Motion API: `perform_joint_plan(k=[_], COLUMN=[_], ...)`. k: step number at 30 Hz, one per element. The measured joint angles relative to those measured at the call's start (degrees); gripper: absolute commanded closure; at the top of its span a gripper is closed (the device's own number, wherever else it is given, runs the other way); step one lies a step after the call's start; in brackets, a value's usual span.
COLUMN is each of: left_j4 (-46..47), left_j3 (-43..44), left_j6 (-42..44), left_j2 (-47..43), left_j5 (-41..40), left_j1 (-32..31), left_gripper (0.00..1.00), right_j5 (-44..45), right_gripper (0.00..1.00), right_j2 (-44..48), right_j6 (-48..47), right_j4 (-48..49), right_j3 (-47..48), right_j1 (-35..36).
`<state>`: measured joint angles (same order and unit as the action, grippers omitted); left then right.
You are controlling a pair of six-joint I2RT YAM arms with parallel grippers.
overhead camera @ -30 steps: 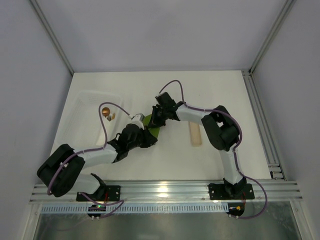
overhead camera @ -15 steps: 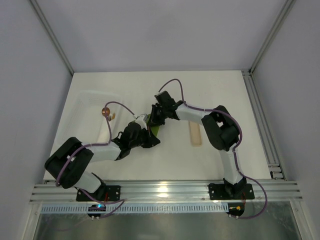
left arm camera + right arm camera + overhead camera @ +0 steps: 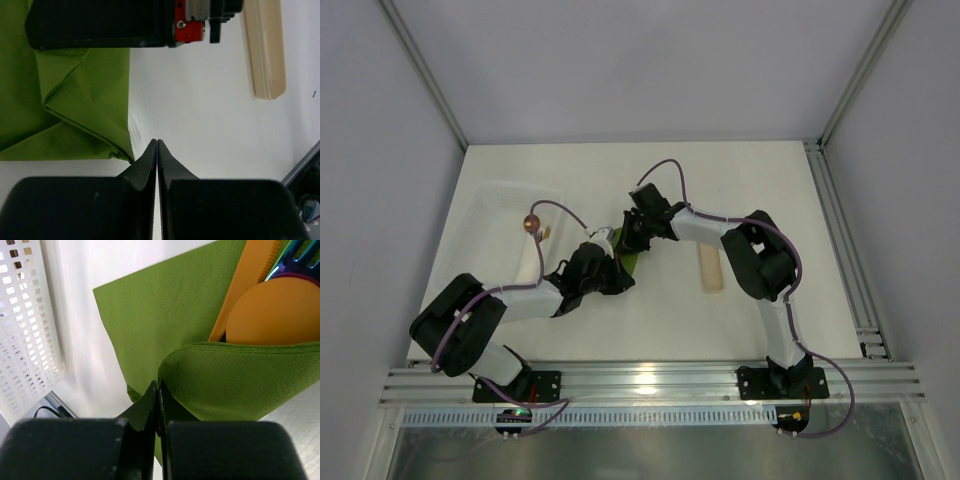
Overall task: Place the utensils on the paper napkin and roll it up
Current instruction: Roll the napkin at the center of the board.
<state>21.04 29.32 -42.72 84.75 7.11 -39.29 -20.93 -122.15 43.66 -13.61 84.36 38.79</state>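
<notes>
Logged clear plastic tray [image 3: 498,232] far left, apart from the work. Found left gripper [image 3: 157,145] closed on nothing, tips just beside the folded corner of the paper napkin [image 3: 85,95], lying to their left in the left wrist view. Located napkin between both grippers. Found right gripper [image 3: 158,387] closed, apparently pinching the raised flap's edge (green visible between the fingers [image 3: 142,410]), with flap arched over the utensils [image 3: 270,315]: orange spoon bowl, orange flat blade, iridescent tines. Judged long axes running away from the right fingertips, under the flap; right arm better set to carry the roll. Noted beige long shallow tray farther right, off the napkin.
</notes>
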Motion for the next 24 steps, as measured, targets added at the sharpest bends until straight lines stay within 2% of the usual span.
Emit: perform_joint_plan(k=[8, 24], left_j4=[-4.2, -6.5], left_j3=[0.4, -0.8], left_j6=[1.0, 0.1], left_j2=[0.0, -0.5], left_j5=[-4.3, -9.7], left_j1=[0.0, 0.9], left_gripper=[1.00, 1.00], right_j5=[0.0, 0.0], right_gripper=[0.96, 0.96], right_j2=[0.0, 0.0], right_j6=[0.0, 0.0], right_j4=[0.0, 0.0], right_j3=[0.1, 0.4], right_j1=[0.0, 0.0])
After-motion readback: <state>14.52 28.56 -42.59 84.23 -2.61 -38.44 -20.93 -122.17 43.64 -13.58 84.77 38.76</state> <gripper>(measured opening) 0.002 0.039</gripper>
